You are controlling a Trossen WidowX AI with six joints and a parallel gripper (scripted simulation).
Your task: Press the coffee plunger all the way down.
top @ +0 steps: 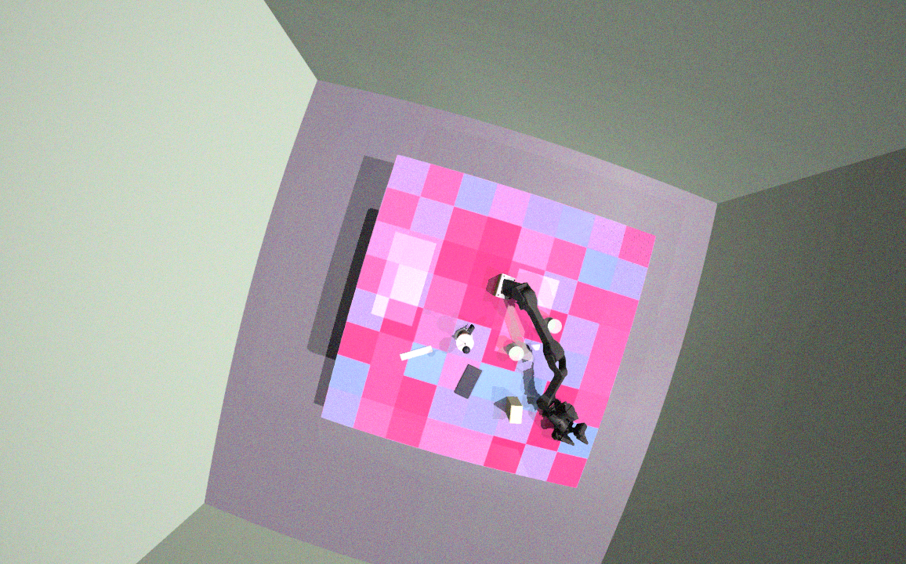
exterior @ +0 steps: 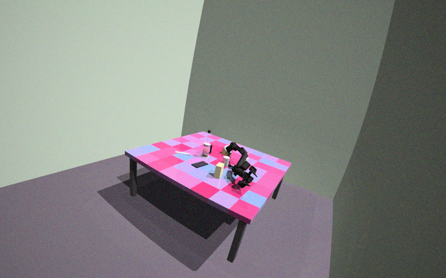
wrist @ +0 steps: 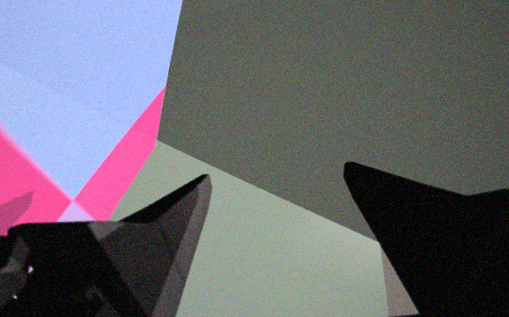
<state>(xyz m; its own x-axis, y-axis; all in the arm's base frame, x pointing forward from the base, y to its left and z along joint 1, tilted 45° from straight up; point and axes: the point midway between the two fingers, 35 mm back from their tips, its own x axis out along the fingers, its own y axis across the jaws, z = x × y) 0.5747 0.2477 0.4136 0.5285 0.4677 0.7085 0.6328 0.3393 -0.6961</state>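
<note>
Claw [wrist: 276, 176] spread wide with nothing between its dark fingers, hanging low near one edge of the checkered tabletop [exterior: 217, 204], pointed out past the rim toward the walls. Coffee press [exterior: 206, 149] upright farther in, plunger knob [exterior: 209, 131] raised high on its rod, well apart from the claw. Between them: a tan block [exterior: 219, 170], a flat black slab [exterior: 199, 164], a white cup [exterior: 226, 159].
</note>
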